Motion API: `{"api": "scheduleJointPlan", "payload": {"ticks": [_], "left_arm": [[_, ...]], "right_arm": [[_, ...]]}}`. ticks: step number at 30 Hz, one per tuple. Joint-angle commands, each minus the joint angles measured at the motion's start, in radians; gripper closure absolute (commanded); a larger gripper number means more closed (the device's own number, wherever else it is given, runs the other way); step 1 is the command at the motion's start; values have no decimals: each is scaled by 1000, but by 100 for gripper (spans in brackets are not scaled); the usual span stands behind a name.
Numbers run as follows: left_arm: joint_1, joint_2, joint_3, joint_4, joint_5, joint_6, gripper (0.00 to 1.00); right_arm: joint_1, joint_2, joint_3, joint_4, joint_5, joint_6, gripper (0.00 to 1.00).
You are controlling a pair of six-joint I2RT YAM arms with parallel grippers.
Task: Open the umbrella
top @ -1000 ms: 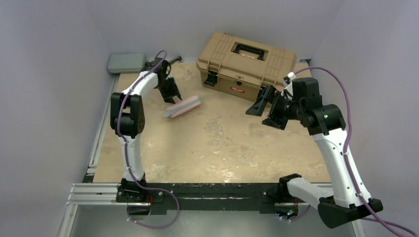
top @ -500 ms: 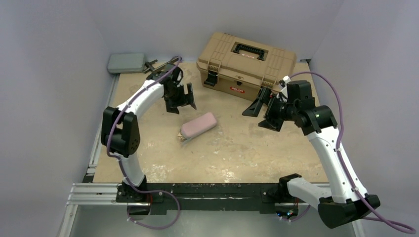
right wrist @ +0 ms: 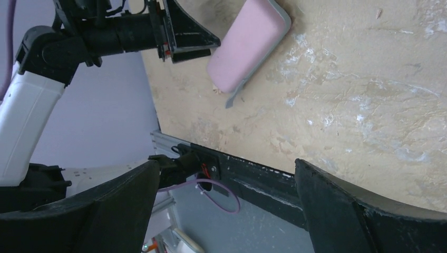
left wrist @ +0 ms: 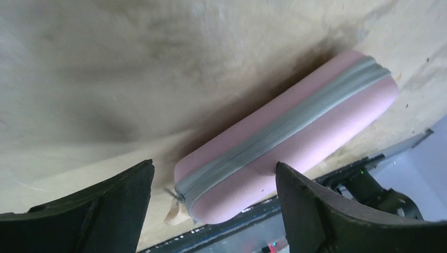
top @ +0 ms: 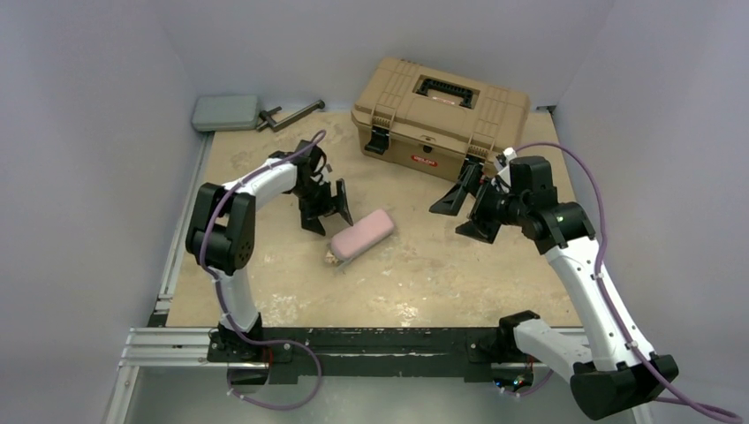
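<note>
The beige-tan umbrella is in its pouch, a bit of it poking out at the left end. The pink oblong pouch with a grey zip strip lies on the wooden table. My left gripper is open and empty, just behind the pouch's left end. In the left wrist view the pouch lies between and beyond the fingers of the left gripper, untouched. My right gripper is open and empty, hovering to the right of the pouch. The right wrist view shows its open jaws, with the pouch and the left gripper far off.
A tan hard toolbox with black latches stands closed at the back right. A grey flat box and a black clamp-like tool lie at the back left. Walls close in on both sides.
The pouch has slid from the back left towards the table's middle. My left gripper followed it towards me and now stands open right beside it. My right gripper moved slightly left.
</note>
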Motion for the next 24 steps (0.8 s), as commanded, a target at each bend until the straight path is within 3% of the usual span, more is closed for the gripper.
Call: {"api": "scheduleJointPlan", "payload": {"ticks": [1, 5, 6, 8, 15, 18, 24], "left_arm": [[-48, -131, -92, 66, 154, -59, 17], [-68, -184, -93, 54, 121, -22, 12], [-68, -184, -88, 58, 125, -8, 3], [-68, -178, -76, 72, 167, 19, 0], [-77, -152, -129, 79, 90, 102, 0], [-81, -119, -156, 107, 142, 146, 1], [-102, -94, -206, 161, 232, 181, 16]], "right_arm": [[1, -36, -22, 33, 15, 8, 2], [1, -48, -32, 29, 24, -3, 1], [1, -53, -38, 32, 22, -4, 1], [1, -59, -46, 45, 13, -7, 1], [1, -60, -32, 42, 16, -28, 1], [2, -55, -24, 33, 15, -36, 1], [2, -35, -16, 29, -6, -54, 1]]}}
